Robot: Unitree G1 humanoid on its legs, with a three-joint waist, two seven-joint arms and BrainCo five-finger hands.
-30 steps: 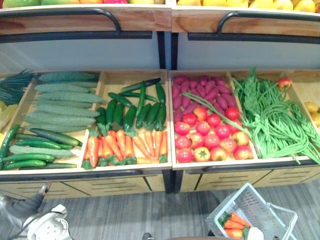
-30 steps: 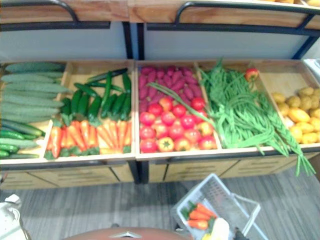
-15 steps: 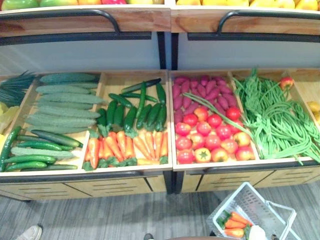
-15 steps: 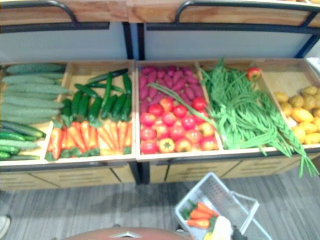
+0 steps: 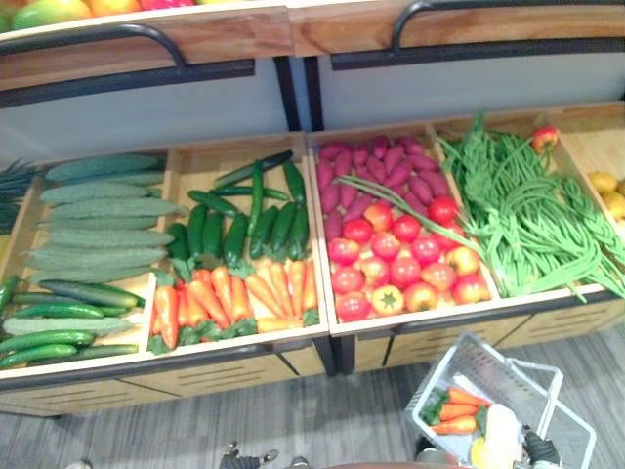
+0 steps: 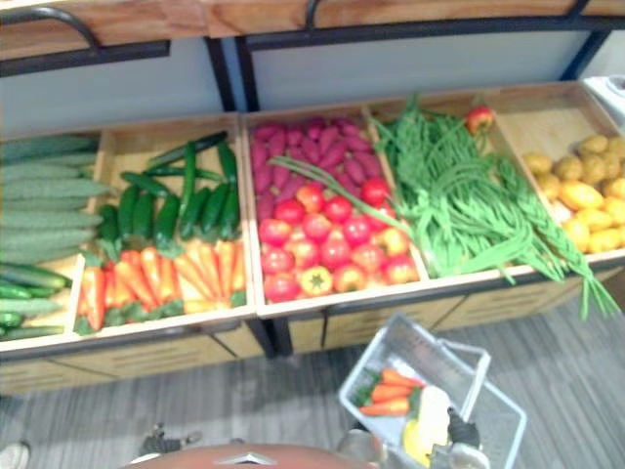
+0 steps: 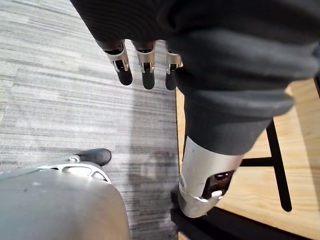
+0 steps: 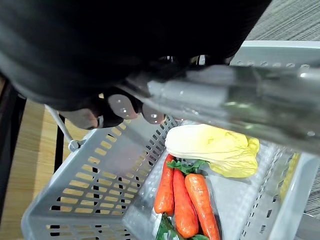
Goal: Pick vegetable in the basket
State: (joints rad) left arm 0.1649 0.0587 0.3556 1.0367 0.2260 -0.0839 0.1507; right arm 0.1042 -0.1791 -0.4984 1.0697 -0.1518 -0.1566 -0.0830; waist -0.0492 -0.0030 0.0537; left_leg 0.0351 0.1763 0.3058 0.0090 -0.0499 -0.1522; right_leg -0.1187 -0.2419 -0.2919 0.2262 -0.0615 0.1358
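The right hand (image 8: 112, 107) carries the basket (image 8: 95, 170)
Fingers (image 8: 150, 112) curl round its handle (image 8: 240, 95), carrots (image 8: 185, 200) just below; left hand (image 7: 143, 62) relaxed, empty.

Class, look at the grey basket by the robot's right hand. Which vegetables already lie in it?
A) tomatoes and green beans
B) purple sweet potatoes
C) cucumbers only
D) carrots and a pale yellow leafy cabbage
D: the right wrist view shows orange carrots lying next to a pale yellow cabbage inside the grey basket.
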